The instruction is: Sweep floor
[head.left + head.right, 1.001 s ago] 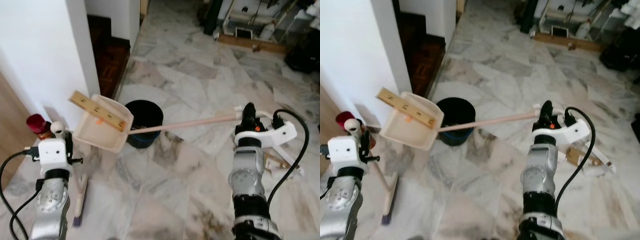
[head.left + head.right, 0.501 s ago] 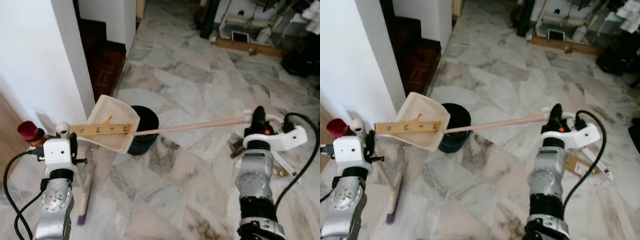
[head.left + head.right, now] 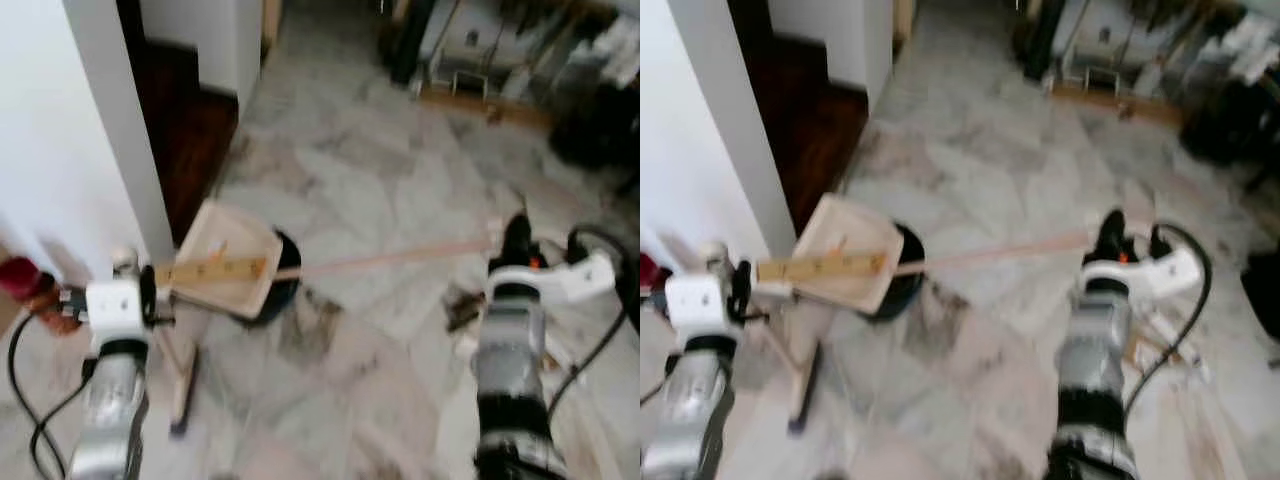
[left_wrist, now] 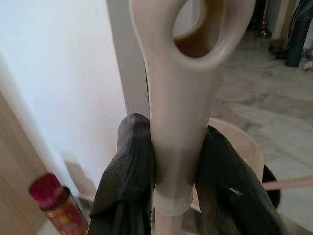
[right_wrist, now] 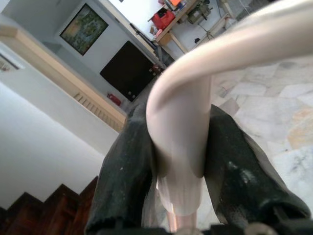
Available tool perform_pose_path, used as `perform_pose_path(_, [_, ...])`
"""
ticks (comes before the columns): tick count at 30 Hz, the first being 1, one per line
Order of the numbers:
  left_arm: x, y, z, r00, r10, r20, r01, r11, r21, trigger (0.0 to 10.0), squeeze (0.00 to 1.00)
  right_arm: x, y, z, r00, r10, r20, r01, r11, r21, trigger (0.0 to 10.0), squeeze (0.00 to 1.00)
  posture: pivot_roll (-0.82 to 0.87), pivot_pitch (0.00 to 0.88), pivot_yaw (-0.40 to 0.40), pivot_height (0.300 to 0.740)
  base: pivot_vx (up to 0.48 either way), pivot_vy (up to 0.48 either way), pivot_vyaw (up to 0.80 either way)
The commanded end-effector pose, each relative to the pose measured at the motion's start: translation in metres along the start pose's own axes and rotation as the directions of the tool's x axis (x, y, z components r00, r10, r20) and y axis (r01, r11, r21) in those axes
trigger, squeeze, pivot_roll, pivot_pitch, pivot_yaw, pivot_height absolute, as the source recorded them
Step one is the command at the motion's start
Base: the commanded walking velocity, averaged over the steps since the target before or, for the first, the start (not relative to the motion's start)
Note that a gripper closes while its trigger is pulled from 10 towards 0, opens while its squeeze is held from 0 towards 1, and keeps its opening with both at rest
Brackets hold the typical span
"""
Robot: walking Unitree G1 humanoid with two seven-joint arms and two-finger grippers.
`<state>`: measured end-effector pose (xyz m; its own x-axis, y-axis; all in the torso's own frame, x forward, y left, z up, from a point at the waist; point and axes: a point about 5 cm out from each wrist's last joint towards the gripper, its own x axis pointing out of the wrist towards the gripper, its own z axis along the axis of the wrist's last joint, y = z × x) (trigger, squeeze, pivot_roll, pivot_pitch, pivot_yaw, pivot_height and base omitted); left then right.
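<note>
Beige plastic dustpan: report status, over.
Right tool shut on long dustpan handle. Left tool shut on beige broom handle. Beige plastic dustpan tilted over black round bin, wooden ruler across it.

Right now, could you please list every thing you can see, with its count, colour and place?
dustpan: one, cream, tipped over the bucket, its long handle running to the right tool
wooden ruler: one, tan, lying across the dustpan mouth
bucket: one, dark, on the floor behind the dustpan
broom: one, cream handle with a dark bristle edge, head on the floor by the left arm
spray can: one, red cap, on the floor beside the white wall
marble floor: one, grey and white
staircase: one, dark wood, behind the wall corner
left tool: one, black fingers shut on the broom handle
right tool: one, black fingers shut on the dustpan handle
</note>
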<state>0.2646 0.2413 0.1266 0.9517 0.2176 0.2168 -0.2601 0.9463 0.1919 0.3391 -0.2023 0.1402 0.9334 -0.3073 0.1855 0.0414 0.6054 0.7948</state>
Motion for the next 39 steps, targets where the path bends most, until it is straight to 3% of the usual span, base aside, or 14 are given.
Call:
perform_pose_path(1, [0.0019,-0.0052,0.0094,0.999,-0.006,0.048,0.007,1.0,-0.011,10.0,0.0,0.0046,0.0007,0.0191,0.997,0.004,0.082,-0.007,0.999,0.043,10.0,0.0,0.19,0.121,-0.112,0.74,0.259,0.0,0.0])
perform_pose_path(22, [0.002,-0.0042,0.0102,0.998,0.005,0.055,-0.004,1.0,-0.014,10.0,0.0,0.0065,0.0048,0.02,0.997,0.028,0.072,-0.029,1.0,0.005,10.0,0.0,0.18,0.119,-0.117,0.74,0.255,0.0,0.0])
perform_pose_path(26, [0.002,-0.0044,0.01,0.998,0.006,0.055,-0.005,1.0,-0.014,10.0,0.0,0.007,0.0048,0.0192,0.998,0.027,0.065,-0.026,1.0,-0.007,10.0,0.0,0.18,0.117,-0.119,0.74,0.251,0.0,0.76])
perform_pose_path(39, [0.003,-0.0042,0.0106,0.998,0.009,0.06,-0.008,1.0,-0.014,10.0,0.0,0.0073,0.0077,0.0172,0.998,0.038,0.054,-0.04,0.999,0.03,10.0,0.0,0.18,0.112,-0.119,0.74,0.247,0.0,0.04])
